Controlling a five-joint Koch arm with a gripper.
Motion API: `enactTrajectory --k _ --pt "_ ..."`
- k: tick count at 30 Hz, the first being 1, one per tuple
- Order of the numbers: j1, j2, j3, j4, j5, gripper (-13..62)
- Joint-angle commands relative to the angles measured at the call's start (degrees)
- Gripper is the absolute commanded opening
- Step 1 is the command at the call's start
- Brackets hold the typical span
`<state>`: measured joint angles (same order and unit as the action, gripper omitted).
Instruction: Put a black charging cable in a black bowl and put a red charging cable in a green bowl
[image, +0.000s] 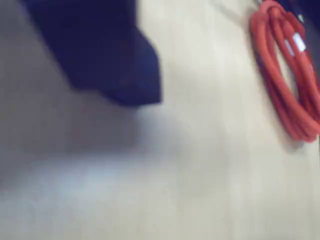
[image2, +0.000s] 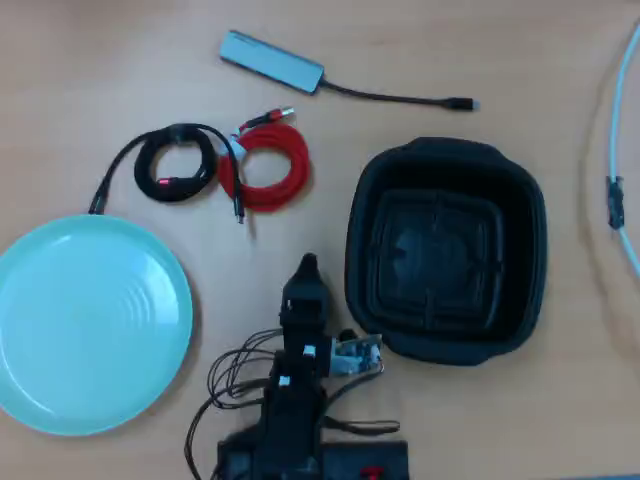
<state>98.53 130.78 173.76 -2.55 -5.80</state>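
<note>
The hand (image2: 306, 266) is down at the counter mid-frame below the red charging cable (image2: 268, 167), can't tell if it's spread or pinched.

The counter (image2: 520, 60) looks like pale, smooth, matt wood laminate. At its nine o'clock edge, the green bowl (image2: 85, 325) shows a glossy glazed finish. The black bowl (image2: 445, 250) is dull ridged plastic. The red charging cable (image2: 268, 170) has a satin rubbery jacket.
</note>
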Motion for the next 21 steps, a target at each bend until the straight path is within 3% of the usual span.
enactTrajectory --k 1,9,21 --pt "-4.13 5.01 -4.31 9.05 0.88 33.4" --pt "-13.97 1.76 -47.72 57.22 0.26 33.4" --pt "-21.45 -33.93 -99.32 84.37 -0.35 33.4"
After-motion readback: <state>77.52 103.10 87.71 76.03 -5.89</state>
